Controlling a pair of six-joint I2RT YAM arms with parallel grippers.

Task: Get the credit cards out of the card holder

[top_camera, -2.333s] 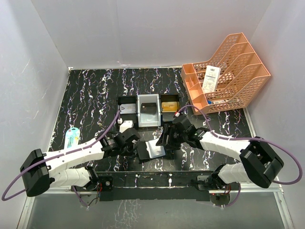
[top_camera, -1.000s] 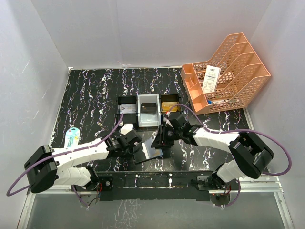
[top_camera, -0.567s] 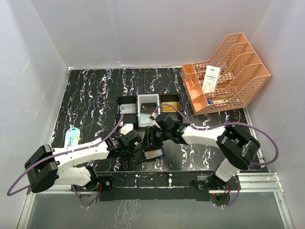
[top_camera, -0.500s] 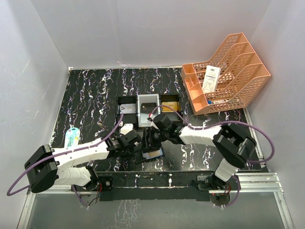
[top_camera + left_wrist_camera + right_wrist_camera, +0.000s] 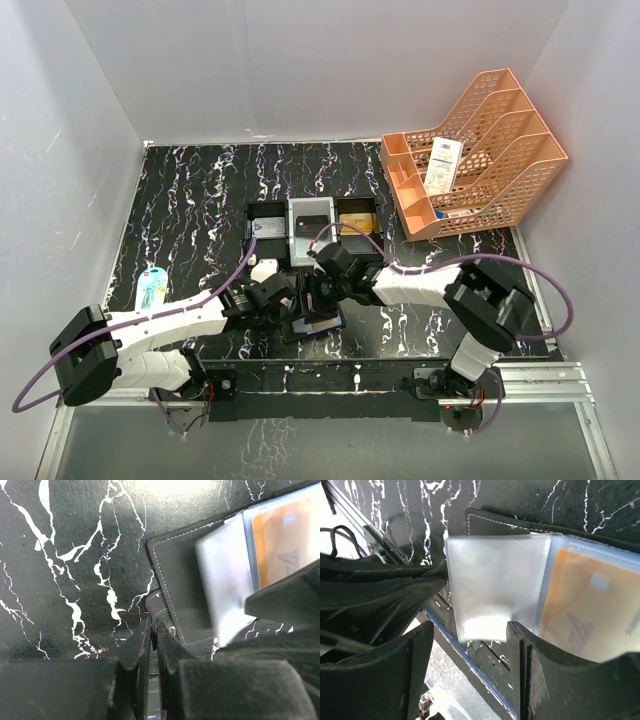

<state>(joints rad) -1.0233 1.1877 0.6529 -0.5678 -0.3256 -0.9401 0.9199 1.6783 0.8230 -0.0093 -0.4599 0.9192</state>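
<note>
The card holder (image 5: 322,323) lies open near the table's front edge, dark cover down. In the left wrist view my left gripper (image 5: 154,631) is shut on a small tab at the edge of its cover (image 5: 185,590). A clear sleeve (image 5: 222,585) stands up from the holder, and a gold-orange credit card (image 5: 280,540) sits in a pocket beside it. My right gripper (image 5: 470,630) is open, its fingers astride the lower edge of the clear sleeve (image 5: 490,575), with the gold card (image 5: 585,615) to its right. From above, the left gripper (image 5: 283,308) and right gripper (image 5: 318,298) meet over the holder.
A row of three small bins (image 5: 312,232) holding cards stands just behind the grippers. An orange mesh file rack (image 5: 470,170) with a white paper slip (image 5: 442,165) is at the back right. A small blue-green packet (image 5: 152,288) lies at the left edge.
My right gripper has swung left from the open holder's right edge to over its middle. The left gripper has kept its hold, and the holder has shifted slightly.
</note>
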